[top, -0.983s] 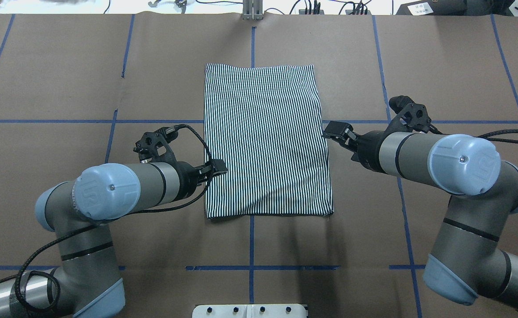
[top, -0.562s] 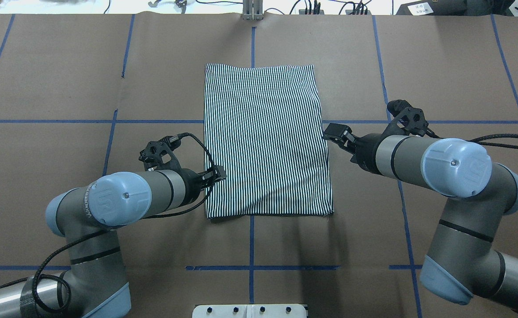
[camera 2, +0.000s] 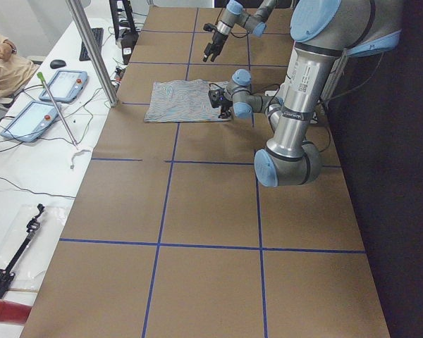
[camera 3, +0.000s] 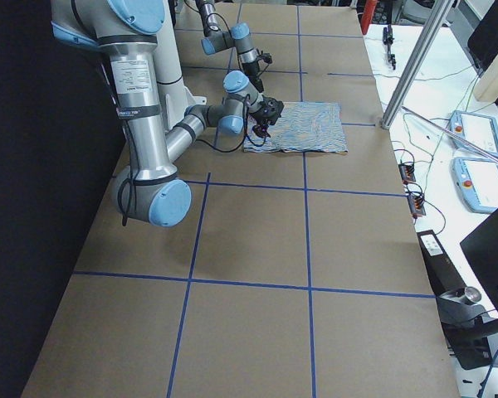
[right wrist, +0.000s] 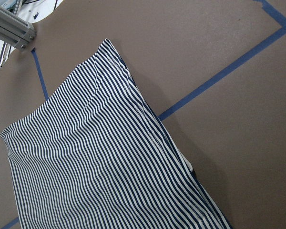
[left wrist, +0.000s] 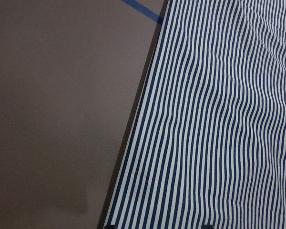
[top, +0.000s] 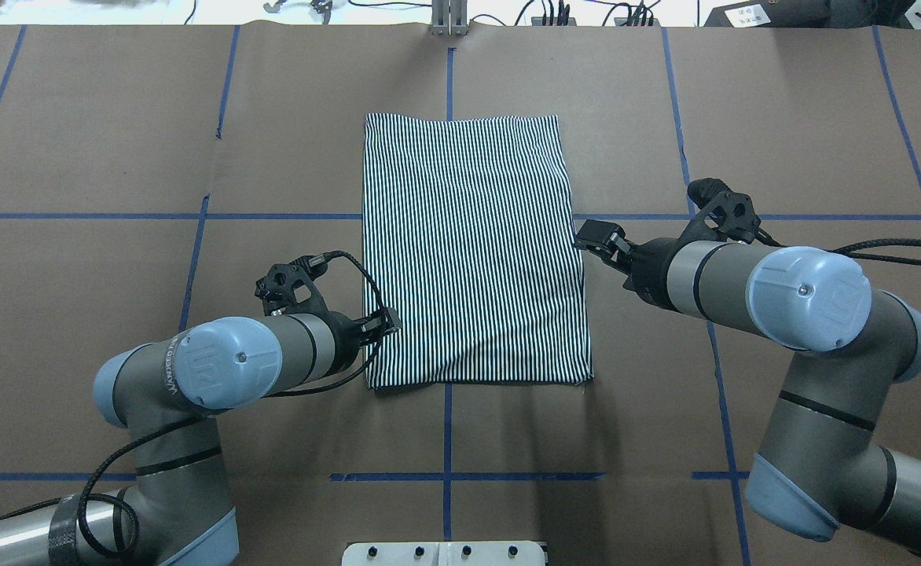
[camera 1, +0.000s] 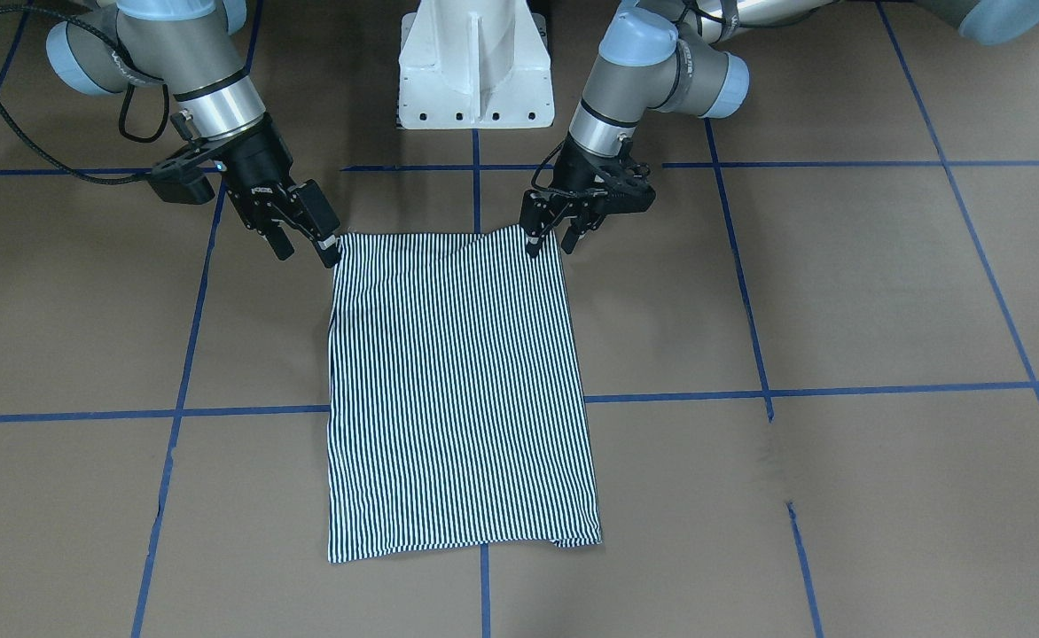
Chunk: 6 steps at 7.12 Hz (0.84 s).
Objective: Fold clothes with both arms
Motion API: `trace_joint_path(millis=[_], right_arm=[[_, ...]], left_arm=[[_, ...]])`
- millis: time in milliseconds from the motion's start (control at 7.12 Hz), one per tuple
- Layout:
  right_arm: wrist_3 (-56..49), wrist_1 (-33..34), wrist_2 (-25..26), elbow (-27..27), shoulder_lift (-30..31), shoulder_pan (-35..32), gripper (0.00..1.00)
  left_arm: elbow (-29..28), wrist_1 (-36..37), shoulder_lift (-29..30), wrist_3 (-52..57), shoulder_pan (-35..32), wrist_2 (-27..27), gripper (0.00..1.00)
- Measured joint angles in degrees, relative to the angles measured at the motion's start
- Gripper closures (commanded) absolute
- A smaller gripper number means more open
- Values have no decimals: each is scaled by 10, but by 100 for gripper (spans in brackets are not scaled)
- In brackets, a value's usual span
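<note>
Though neither pincer holds cloth, the fold is judged well advanced. Nearest the robot, the left pincer (camera 1: pixel 550 245) hangs at the left edge of the shirt (top: pixel 472 251), close to its near corner, jaws spread and empty. The right pincer (camera 1: pixel 309 252), likewise spread and empty, stands just beside the right edge, seemingly higher above the bench (top: pixel 115 118). Beyond them the shirt lies flat at mid-bench as a tidy striped rectangle, its long side running away from the robot. Sleeves, collar and placket are out of sight, presumably tucked under. Slight ripples mark the near end; the far edge lies straight. Apparently done: the side folds. Probably left: grasping the near corners and carrying them to the far edge to halve the length.
</note>
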<state>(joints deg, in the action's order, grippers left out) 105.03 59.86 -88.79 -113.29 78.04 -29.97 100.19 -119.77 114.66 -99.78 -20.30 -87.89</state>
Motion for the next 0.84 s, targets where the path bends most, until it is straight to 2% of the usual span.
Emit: trace_joint_path(millis=[843], right_arm=[[0, 0, 3, 0, 1, -1, 1]], left_arm=[[-8, 1, 0, 2, 30, -3, 33]])
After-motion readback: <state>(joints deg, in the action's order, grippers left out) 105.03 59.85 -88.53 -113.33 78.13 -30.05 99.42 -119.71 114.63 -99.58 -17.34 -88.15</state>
